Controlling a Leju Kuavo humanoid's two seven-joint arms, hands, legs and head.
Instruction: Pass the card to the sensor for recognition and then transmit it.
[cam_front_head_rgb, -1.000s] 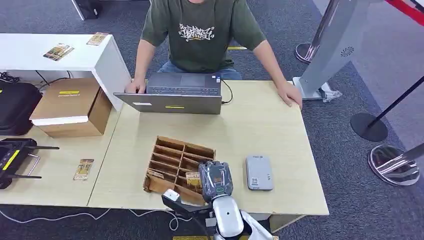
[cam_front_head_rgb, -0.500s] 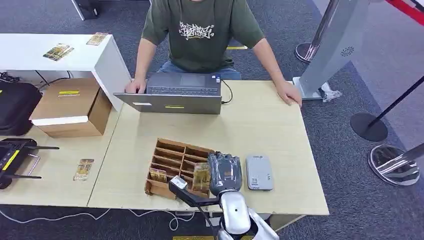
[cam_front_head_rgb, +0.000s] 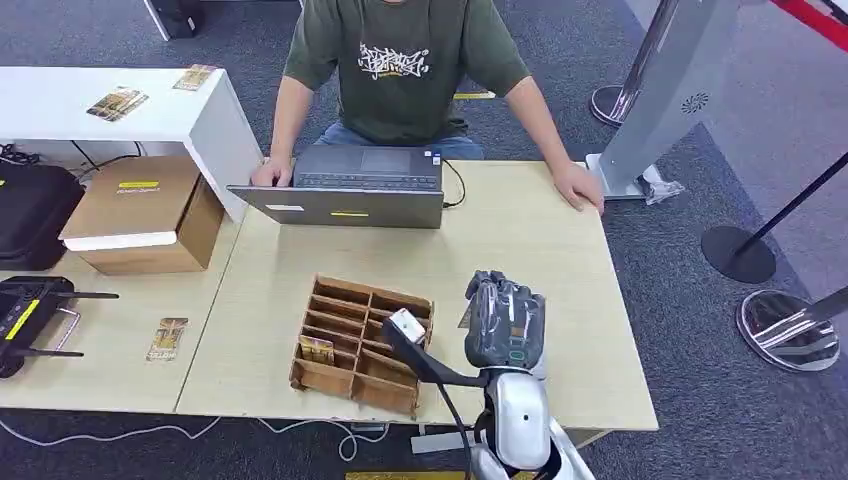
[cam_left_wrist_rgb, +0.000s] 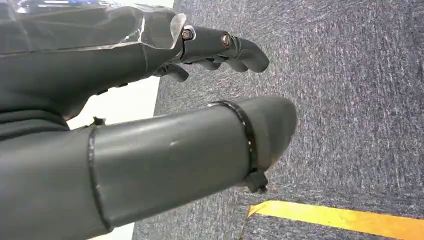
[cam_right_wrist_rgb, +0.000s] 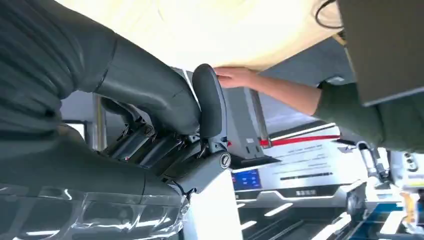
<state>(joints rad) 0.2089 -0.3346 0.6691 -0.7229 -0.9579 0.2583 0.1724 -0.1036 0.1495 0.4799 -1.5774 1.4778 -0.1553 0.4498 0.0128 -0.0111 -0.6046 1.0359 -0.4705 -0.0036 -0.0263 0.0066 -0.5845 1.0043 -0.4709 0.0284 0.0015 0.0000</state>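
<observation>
Right robot hand over the surface, fingers curled; it holds a card. Left robot hand hangs empty, fingers apart.

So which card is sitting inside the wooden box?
The card in the wooden box's near-left slot; another is in the robot's right hand, and the rest lie outside on tabletops.

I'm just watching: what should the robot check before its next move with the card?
1. Card held in the right hand: ok; its corner sticks out beside the fingers.
2. Sensor under that hand: cannot tell; the hand covers that patch of the table.
3. Hand away from the wooden tray: ok; it hovers beside it.
4. Person ready to receive: not ok; one hand lies flat on the table's far corner and the other rests at the laptop.
5. Left hand free: ok; it hangs over the carpet with nothing in it.
</observation>
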